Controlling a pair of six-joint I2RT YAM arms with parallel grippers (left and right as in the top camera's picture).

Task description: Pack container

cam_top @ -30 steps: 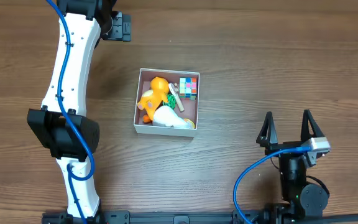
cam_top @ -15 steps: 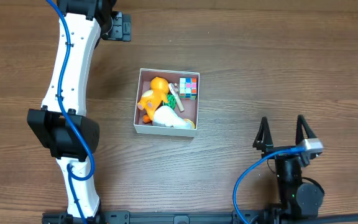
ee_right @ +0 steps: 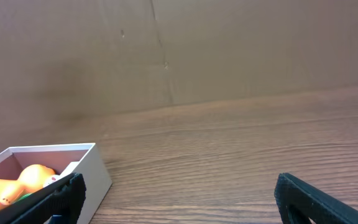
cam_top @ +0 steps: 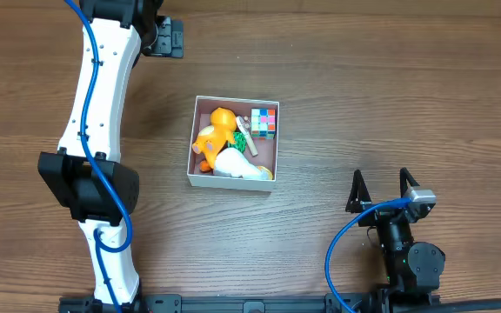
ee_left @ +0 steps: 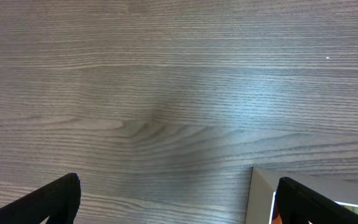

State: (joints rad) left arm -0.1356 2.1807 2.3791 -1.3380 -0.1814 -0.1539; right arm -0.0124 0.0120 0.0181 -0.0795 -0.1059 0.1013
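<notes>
The container (cam_top: pixel 230 182) sits in the middle of the table (cam_top: pixel 364 87), with an orange toy (cam_top: pixel 216 130), a white toy (cam_top: pixel 237 163) and a coloured cube (cam_top: pixel 264 122) inside. There's the left gripper (ee_left: pixel 178 180), spread wide and empty, just beyond its far-left corner. The right gripper (cam_top: pixel 379 176) is spread too, well off right.

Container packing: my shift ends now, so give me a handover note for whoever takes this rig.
Left gripper: open, empty, over the table, off the far left corner of the container.
Right gripper: open, empty, to the right of the container and apart from it.
The container sits mid-table and holds an orange toy, a white toy, a multicoloured cube and a small green piece.
Done: those toys are inside; the overhead view shows no toy outside it.
Left: probably nothing more to pack; confirm before parking the arms.
</notes>
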